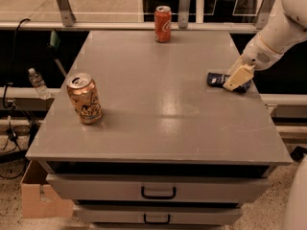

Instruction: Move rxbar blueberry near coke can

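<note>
Dim, warm overhead light. Broad soft glare on the table, centre-right of frame. Short shadow beside the tan can. Gripper, middle right, lit pale against the dark rxbar blueberry.
</note>
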Motion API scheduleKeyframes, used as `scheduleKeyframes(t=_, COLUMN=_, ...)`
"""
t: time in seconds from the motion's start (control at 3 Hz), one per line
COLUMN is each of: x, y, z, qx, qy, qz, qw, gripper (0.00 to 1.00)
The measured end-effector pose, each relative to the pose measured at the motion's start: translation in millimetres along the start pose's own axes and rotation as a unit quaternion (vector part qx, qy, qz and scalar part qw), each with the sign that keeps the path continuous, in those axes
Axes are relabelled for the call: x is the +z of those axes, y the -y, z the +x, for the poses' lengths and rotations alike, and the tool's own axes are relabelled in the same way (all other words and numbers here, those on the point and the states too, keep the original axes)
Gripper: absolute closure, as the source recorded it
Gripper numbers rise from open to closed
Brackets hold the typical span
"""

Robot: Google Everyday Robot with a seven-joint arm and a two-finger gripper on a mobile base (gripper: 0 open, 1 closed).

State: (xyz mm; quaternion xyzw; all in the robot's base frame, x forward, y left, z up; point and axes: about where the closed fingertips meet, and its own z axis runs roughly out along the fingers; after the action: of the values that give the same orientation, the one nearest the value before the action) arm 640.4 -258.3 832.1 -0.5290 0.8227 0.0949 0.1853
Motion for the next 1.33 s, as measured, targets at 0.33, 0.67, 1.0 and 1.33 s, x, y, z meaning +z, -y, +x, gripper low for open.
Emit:
scheduleKeyframes(t=0.33, x=-4, y=0, z=-2, qx=0.0, qy=0.0, qz=0.0, qw=1.0, gripper=1.0)
scheduleKeyframes(t=0.67, x=-37, y=-18, z=-27, qx=-0.033, qy=0.03, qz=0.02, qw=0.9988, gripper=1.0)
scheduleKeyframes(t=1.0, x=-126, y=-50, z=-70, qx=-0.081, qy=0.09, qz=0.084, qw=0.9891, gripper=1.0)
scheduleKeyframes(t=1.33, x=-126, y=-50, z=-70, qx=-0.081, qy=0.09, qz=0.084, qw=0.9891, gripper=1.0)
